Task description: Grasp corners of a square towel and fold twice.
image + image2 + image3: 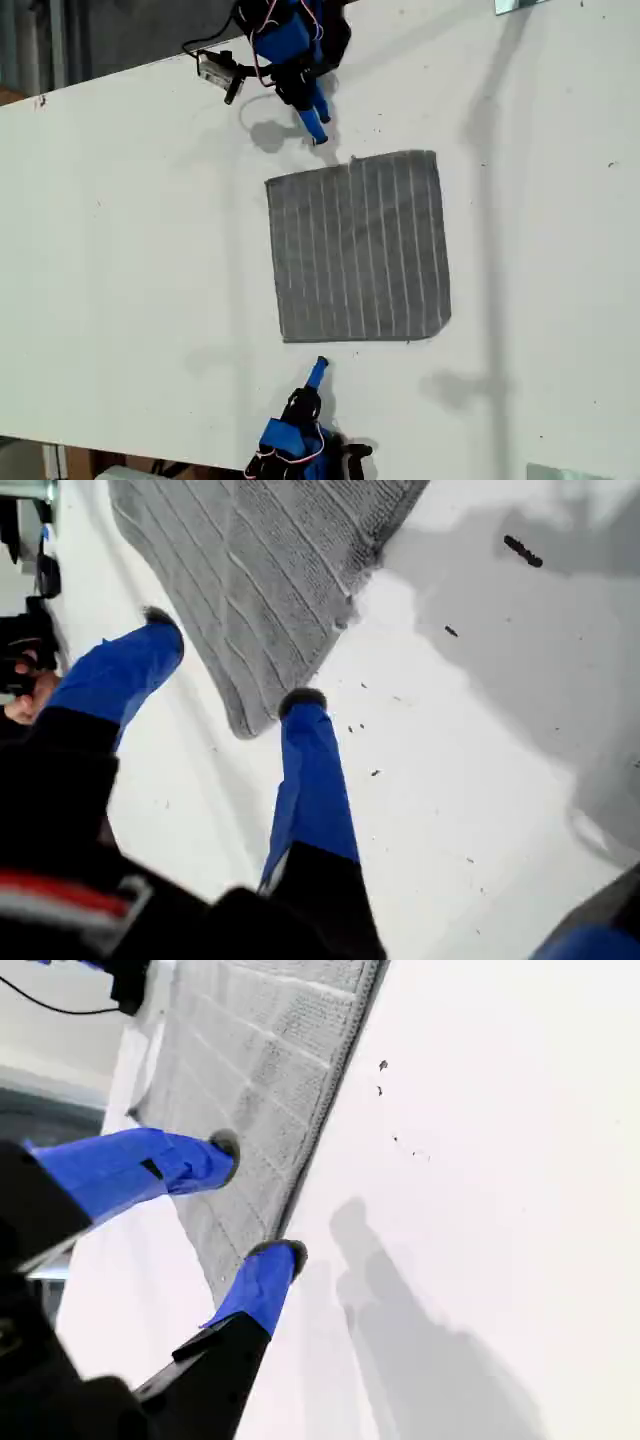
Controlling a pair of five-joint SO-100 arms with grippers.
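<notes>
The grey towel (358, 245) with thin white stripes lies flat and unfolded on the white table (130, 250). My first gripper (318, 135) hangs just beyond the towel's far edge in the exterior view. In its wrist view my first gripper (230, 657) is open, and one rounded corner (245, 725) of the towel (260, 560) lies below the gap between the fingers. My second gripper (319, 366) sits just off the towel's near edge. It is open too (257, 1198), above the towel (260, 1050) near a corner (215, 1280). Neither holds cloth.
A small black device on a cable (215, 70) lies beside the first arm's base at the exterior view's top. The table's edge runs along the exterior view's bottom left. A long shadow (490, 200) crosses the table on the exterior view's right. A dark speck (522, 550) marks the surface.
</notes>
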